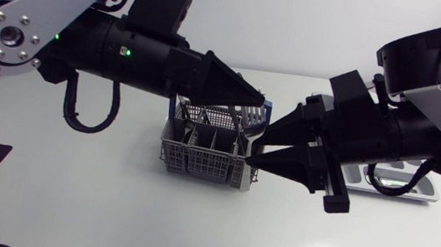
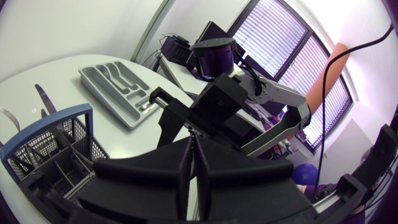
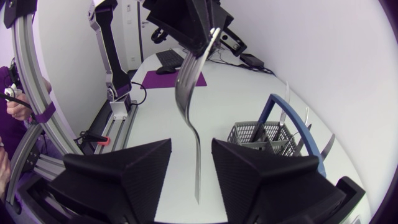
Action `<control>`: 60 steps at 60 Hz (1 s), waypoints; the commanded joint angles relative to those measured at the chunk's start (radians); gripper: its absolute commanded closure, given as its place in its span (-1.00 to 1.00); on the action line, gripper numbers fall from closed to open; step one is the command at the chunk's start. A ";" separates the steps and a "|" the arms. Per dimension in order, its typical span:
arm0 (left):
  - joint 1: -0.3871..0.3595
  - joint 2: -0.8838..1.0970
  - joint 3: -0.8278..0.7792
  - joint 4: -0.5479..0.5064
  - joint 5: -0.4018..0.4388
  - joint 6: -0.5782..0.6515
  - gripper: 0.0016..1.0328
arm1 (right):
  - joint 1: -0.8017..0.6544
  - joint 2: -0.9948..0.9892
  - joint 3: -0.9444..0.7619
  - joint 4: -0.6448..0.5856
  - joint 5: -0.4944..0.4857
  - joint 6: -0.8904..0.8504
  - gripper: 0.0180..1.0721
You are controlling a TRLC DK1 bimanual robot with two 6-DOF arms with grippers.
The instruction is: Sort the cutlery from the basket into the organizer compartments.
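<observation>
The 2 arms meet nose to nose above the cutlery basket (image 1: 199, 161), and it looks like a handover in mid-air. The left gripper (image 3: 207, 32) is clamped tight on the tine end of a fork (image 3: 186, 93). In its own wrist view the 2 fingers sit pressed together with only a thin seam between them. The fork hangs from there at a slight slant, its handle dropping into the gap of the right gripper (image 1: 259, 142). That claw stands wide apart, 1 finger on each side of the handle and neither touching it. So the fork is up in the air, out of the basket and well short of the organizer (image 2: 102, 93), which sits across the table (image 1: 108, 211), partly under the right arm in the head view.

I'd say the risk is all in the timing. If the left lets go before the right has closed properly, the fork drops onto the basket or the table. The handle is thin, smooth and off vertical, so the right fingers could catch it off-centre and let it pivot or slide through. With the 2 wedge noses this close, a small misjudged approach could also knock 1 against the other. A tug while both hold on could twist the fork out of line for its compartment.
</observation>
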 commanded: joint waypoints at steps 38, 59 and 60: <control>0.022 0.009 0.049 0.031 0.024 -0.056 0.56 | 0.022 0.028 0.022 -0.052 -0.036 0.018 0.89; 0.119 0.002 0.080 0.037 -0.022 -0.070 -0.11 | -0.101 -0.025 -0.023 -0.158 0.026 -0.061 0.89; 0.128 0.000 0.080 0.036 -0.048 -0.057 -0.12 | -0.119 -0.032 -0.024 -0.164 0.037 -0.067 0.89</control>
